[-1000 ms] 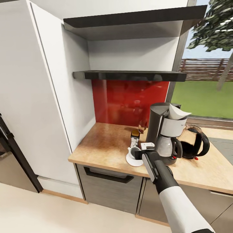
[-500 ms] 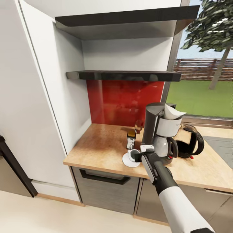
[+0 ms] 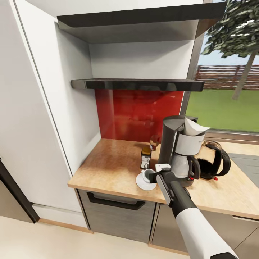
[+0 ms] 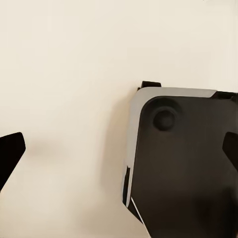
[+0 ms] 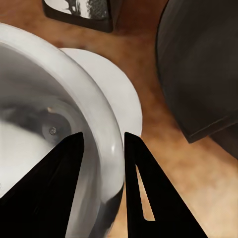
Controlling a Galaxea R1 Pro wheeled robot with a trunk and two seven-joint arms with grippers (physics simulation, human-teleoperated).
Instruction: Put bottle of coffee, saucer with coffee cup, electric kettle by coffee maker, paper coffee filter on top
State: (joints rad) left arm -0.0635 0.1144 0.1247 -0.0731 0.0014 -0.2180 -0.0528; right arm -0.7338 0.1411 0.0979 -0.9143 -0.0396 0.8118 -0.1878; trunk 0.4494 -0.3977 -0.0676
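On the kitchen countertop [image 3: 115, 162], the coffee maker [image 3: 180, 144] stands with the paper coffee filter [image 3: 194, 126] on top and the electric kettle [image 3: 215, 161] just beside it. At its other side sit the bottle of coffee [image 3: 145, 155] and the saucer [image 3: 143, 182]. Held by the right gripper [image 5: 103, 163], the coffee cup [image 5: 54, 139] hangs tilted just over the saucer (fingers straddling its rim, one inside, one outside). The left gripper [image 4: 119, 148] hangs open, empty.
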